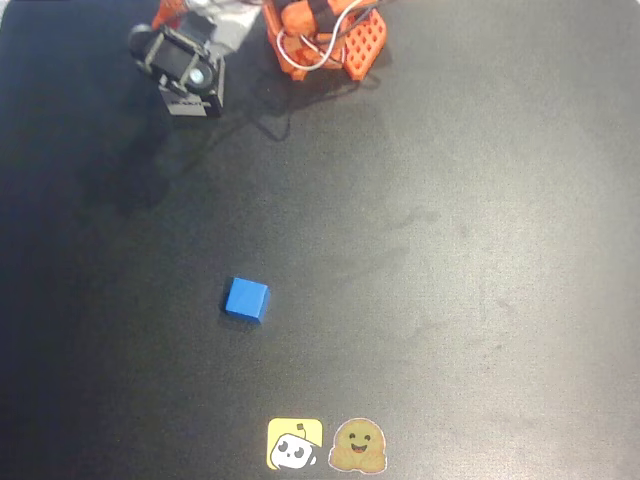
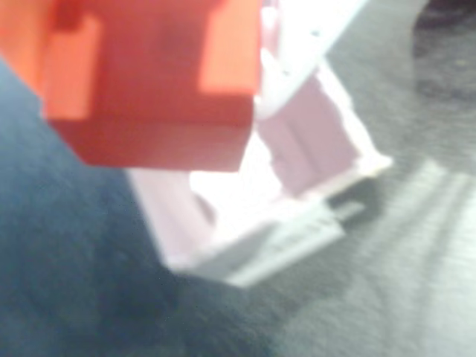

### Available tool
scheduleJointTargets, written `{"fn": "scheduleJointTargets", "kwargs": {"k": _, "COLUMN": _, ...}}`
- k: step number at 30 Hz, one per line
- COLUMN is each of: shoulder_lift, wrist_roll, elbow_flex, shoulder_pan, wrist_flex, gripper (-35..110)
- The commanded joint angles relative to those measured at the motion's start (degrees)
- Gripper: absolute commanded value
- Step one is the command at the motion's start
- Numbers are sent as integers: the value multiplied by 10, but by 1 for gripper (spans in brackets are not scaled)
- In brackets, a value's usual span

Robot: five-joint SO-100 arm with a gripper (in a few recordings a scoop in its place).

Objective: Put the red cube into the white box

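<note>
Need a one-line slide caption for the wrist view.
Red cube, blurred and close to the camera, above the open white box on the dark table.

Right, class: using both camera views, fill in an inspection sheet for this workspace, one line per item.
Surface: black table, matte, with faint smudges.
Job's things: the red cube is blurred and close to the wrist camera, over the white box, whose open top faces it. Whether it is inside yet cannot be told.
Clutter: a blue cube lies alone mid-table. Two stickers are at the bottom edge of the overhead view.
Fingers: too blurred to separate from the red cube, but shut on it. The arm is at the top left of the overhead view.
Cables: white wires loop at the orange base.
Surroundings: nothing seen.
</note>
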Motion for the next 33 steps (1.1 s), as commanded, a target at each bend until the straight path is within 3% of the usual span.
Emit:
{"fn": "scheduleJointTargets", "kwargs": {"k": 1, "shoulder_lift": 14, "wrist_roll": -6, "elbow_flex": -1, "shoulder_pan": 7, "wrist_flex": -4, "gripper": 0}}
{"fn": "scheduleJointTargets", "kwargs": {"k": 18, "shoulder_lift": 47, "wrist_roll": 36, "elbow_flex": 24, "shoulder_pan": 4, "wrist_flex": 5, "gripper": 0}}
{"fn": "scheduleJointTargets", "kwargs": {"k": 33, "shoulder_lift": 33, "wrist_roll": 43, "elbow_flex": 31, "shoulder_pan": 22, "wrist_flex": -6, "gripper": 12}}
